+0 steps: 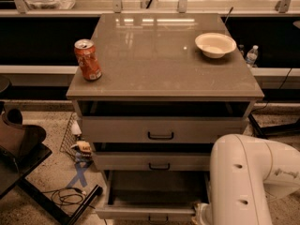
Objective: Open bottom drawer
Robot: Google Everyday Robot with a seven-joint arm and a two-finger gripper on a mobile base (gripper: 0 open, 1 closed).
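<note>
The gripper (200,214) sits at the bottom edge, by the right end of the bottom drawer (140,213); its grip cannot be told. The drawer stands pulled out. The arm (248,177) covers its right corner, and cables (65,197) lie left. A can (87,60), label unreadable, and a bowl (215,44) stand above.

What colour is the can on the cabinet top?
The can is orange-red, camera view. The gripper sits at the right front of the bottom drawer.
</note>
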